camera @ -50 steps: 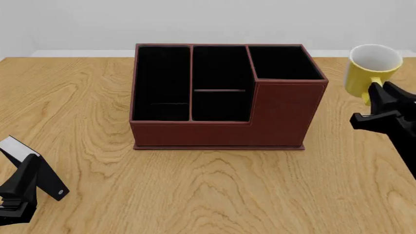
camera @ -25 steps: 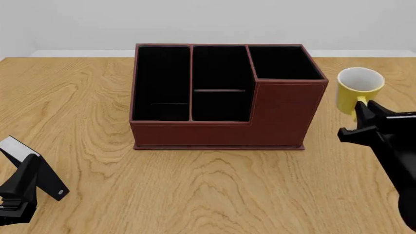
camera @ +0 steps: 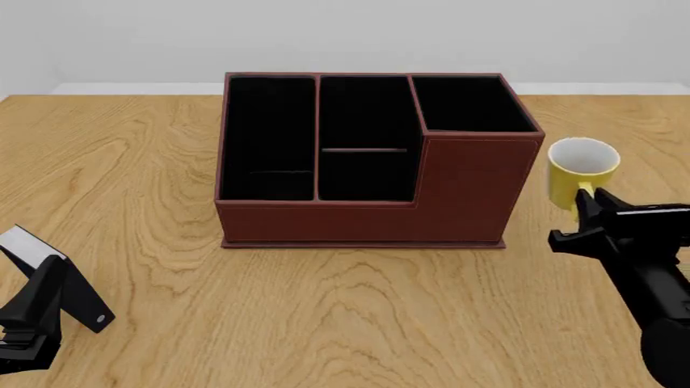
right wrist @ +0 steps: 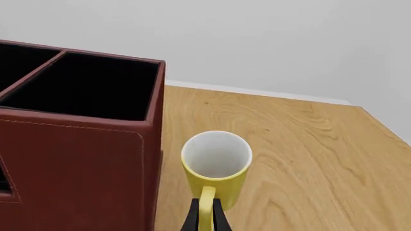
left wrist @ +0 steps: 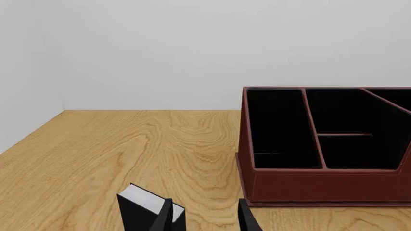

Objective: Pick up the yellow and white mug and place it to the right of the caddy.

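Beside the right wall of the caddy (camera: 377, 158), just apart from its taller corner section, the yellow and white mug (camera: 579, 174) is held upright by its loop handle, mouth up. The right tool (camera: 592, 220) is closed on that handle, as is seen in the right wrist view, where the yellow loop (right wrist: 206, 209) is pinched between the two dark fingers. Whether the mug's base already rests on the counter (camera: 356, 315) cannot be told; it is judged to be at or very close to the surface.

The mug is judged to be stiff, light and glossy, so a slip or a swing about the narrow handle is possible if the grip is loosened early. The handle is the taking point in use; the rim and wall are left free. As a ceramic-looking piece, it should be set down gently and kept off the caddy's wall.

The left tool (camera: 27, 323) is parked near the counter's near left corner, well apart from the caddy, with its fingers parted and nothing between them.

One mug, one caddy with four black-lined compartments, and two tools are counted.
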Robot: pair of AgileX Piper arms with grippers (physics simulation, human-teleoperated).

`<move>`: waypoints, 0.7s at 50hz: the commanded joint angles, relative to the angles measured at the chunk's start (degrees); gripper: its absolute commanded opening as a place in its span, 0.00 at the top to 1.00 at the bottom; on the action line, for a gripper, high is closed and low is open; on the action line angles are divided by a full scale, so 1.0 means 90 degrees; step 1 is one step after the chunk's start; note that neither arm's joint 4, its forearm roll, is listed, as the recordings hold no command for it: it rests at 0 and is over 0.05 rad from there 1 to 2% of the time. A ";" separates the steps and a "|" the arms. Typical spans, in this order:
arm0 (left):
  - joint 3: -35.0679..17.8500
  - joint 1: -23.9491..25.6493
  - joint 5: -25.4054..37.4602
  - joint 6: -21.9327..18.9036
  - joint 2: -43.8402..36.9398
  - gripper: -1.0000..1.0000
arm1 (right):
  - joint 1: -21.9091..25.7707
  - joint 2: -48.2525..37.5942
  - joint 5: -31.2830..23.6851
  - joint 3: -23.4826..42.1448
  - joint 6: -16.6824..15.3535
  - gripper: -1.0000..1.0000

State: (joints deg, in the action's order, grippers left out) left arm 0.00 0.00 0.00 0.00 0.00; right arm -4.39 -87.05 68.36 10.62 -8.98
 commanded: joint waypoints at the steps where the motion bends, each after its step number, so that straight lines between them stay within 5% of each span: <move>1: 0.0000 0.0000 0.0000 0.0000 0.0000 0.00 | -0.0050 -0.0344 0.0168 0.0046 0.0042 1.00; 35: 0.0000 0.0000 0.0000 0.0000 0.0000 0.00 | -0.0179 -0.1024 0.0169 0.0260 -0.0038 1.00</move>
State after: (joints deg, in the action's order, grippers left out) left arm 0.00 0.00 0.00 0.00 0.00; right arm -5.75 -94.79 69.76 12.35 -9.59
